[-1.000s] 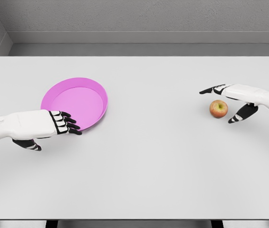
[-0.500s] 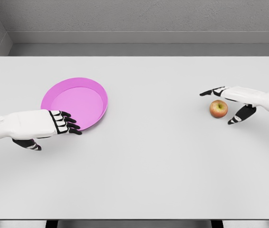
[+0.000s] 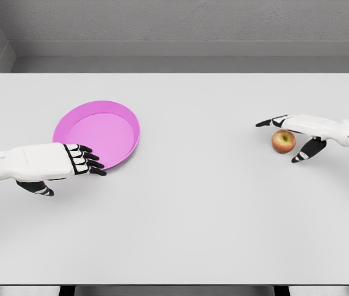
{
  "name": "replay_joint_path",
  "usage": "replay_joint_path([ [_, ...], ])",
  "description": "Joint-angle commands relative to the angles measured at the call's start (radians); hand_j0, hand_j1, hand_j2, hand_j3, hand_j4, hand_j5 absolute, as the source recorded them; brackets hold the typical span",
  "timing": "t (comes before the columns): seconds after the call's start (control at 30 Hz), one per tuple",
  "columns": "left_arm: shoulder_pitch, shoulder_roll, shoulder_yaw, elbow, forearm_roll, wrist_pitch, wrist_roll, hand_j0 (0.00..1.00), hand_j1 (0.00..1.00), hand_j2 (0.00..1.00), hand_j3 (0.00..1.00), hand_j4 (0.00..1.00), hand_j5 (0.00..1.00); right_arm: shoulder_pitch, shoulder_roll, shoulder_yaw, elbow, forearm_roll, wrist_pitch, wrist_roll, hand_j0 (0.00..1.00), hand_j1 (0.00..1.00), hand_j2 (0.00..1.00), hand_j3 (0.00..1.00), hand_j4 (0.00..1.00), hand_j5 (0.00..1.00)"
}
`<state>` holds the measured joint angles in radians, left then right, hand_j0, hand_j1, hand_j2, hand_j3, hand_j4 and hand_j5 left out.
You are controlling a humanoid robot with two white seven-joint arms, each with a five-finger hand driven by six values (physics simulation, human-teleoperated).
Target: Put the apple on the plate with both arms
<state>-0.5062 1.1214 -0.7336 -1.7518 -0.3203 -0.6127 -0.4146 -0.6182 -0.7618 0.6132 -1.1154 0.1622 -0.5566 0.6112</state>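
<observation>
White table (image 3: pixel 193 216). Right hand (image 3: pixel 298 132) edged closer — fingers (image 3: pixel 264 123) spread around apple (image 3: pixel 283 141), ungrasped; plate (image 3: pixel 97 132) still distant.

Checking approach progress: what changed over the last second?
The right hand slid slightly left, its open fingers now straddling the apple more closely; no grasp yet. The apple, pink plate and left hand, resting by the plate's near rim, stayed put.

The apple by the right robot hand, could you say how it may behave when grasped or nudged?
The apple is round and rests free on the flat table, so a nudge would probably roll it. Its glossy skin may slip between the spread fingers.
</observation>
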Motion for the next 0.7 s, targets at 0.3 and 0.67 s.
replay_joint_path([
  [0.3,0.000,0.000,0.000,0.000,0.006,0.002,0.000,1.00,1.00,1.00,1.00,1.00,1.00,-0.003,0.002,0.000,0.006,-0.004,-0.011,0.000,1.00,1.00,1.00,1.00,1.00,1.00],
  [0.67,0.000,-0.002,-0.003,0.000,0.006,0.002,0.000,1.00,1.00,1.00,1.00,1.00,1.00,-0.003,0.002,-0.001,0.011,-0.004,-0.031,0.000,0.98,0.98,0.98,0.98,0.98,0.98],
])
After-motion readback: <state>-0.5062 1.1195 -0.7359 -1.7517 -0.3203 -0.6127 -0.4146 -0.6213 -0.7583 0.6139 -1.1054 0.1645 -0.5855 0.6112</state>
